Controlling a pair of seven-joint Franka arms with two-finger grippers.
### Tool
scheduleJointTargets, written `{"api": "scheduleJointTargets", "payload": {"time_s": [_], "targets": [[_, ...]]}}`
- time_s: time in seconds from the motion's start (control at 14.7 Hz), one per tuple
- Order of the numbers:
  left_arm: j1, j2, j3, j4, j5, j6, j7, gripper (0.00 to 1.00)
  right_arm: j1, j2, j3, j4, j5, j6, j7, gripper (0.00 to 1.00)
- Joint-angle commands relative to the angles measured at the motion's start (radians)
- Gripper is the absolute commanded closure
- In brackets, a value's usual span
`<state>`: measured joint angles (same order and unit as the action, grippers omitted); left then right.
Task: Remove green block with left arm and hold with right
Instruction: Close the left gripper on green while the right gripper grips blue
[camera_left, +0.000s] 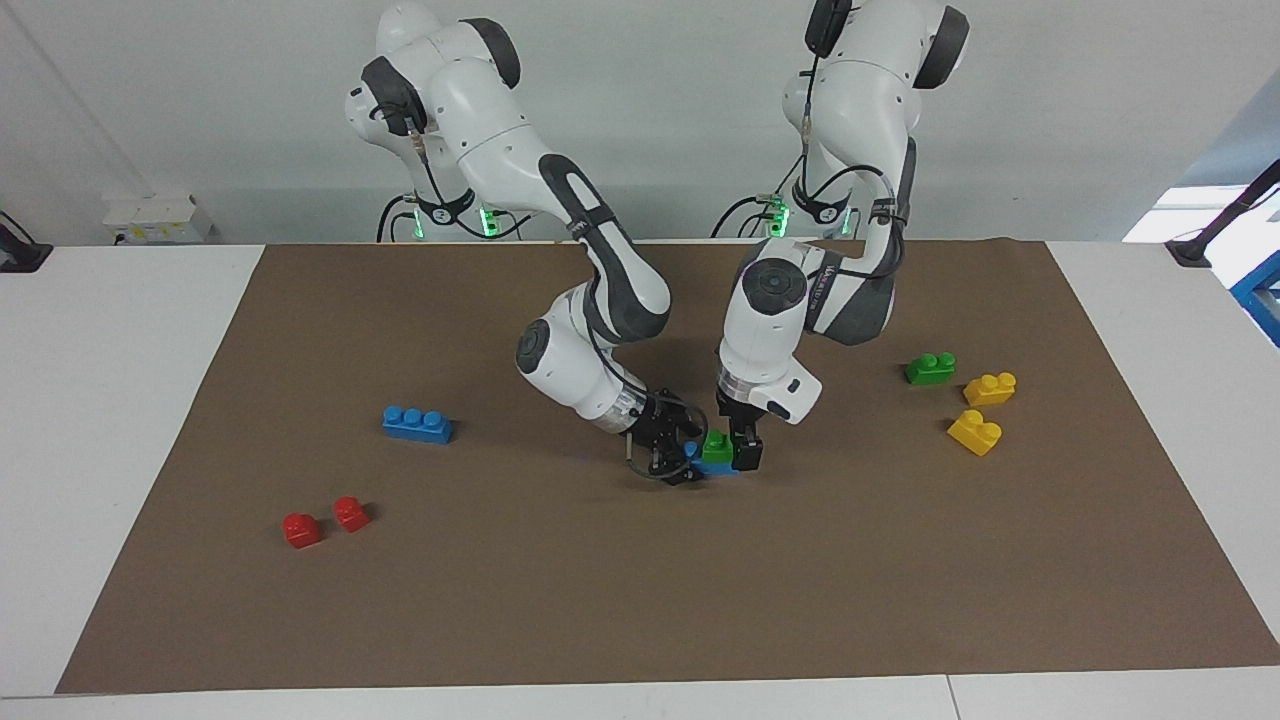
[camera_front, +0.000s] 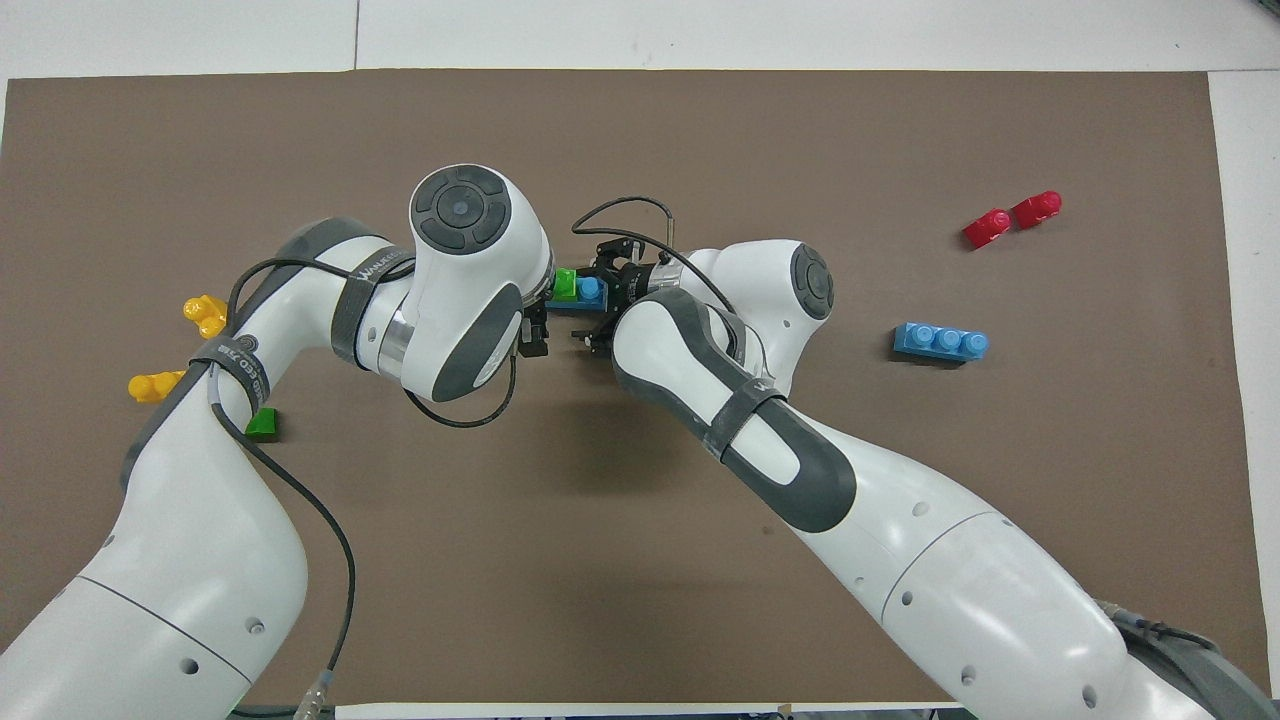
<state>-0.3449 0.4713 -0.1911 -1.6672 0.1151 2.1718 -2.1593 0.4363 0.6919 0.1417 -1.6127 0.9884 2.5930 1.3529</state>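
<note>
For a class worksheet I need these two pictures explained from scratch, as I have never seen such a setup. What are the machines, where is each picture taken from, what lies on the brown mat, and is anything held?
Two white robot arms stand at a table, each ending in a two-finger gripper. One picture looks across the table at them. The other looks down from above their own end. On the brown mat lie a long blue brick, two red pieces, two yellow bricks and a second green block. In the middle, the green block sits on a short blue brick. The left gripper is down at the green block, fingers open. The right gripper is at the short blue brick's end. Nothing is lifted yet.
</note>
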Motion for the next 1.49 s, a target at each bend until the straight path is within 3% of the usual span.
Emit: {"api": "scheduleJointTargets", "payload": {"time_s": [0.0,0.14,0.68,0.88,1.36,1.43], "targets": [[0.007,-0.028,-0.002,-0.023,0.018,-0.015,0.004,0.0,-0.016,0.015,0.001,0.02,-0.008,-0.004,0.008,0.57],[0.007,-0.028,-0.002,-0.023,0.018,-0.014,0.004,0.0,-0.018,0.017,0.001,0.039,-0.023,-0.004,0.006,1.0],[0.007,-0.028,-0.004,-0.022,0.018,-0.009,0.004,0.0,-0.03,0.017,0.003,0.039,-0.053,-0.004,0.005,1.0],[0.006,-0.028,-0.004,-0.02,0.018,0.002,0.003,0.19,-0.028,0.018,0.003,0.037,-0.053,0.004,0.005,1.0],[-0.006,-0.026,-0.005,-0.023,0.014,0.036,-0.028,0.2,-0.03,0.017,0.003,0.04,-0.051,-0.007,0.008,1.0],[-0.008,-0.026,-0.004,-0.025,0.014,0.043,-0.036,0.3,-0.03,0.015,0.003,0.04,-0.051,-0.007,0.009,1.0]]}}
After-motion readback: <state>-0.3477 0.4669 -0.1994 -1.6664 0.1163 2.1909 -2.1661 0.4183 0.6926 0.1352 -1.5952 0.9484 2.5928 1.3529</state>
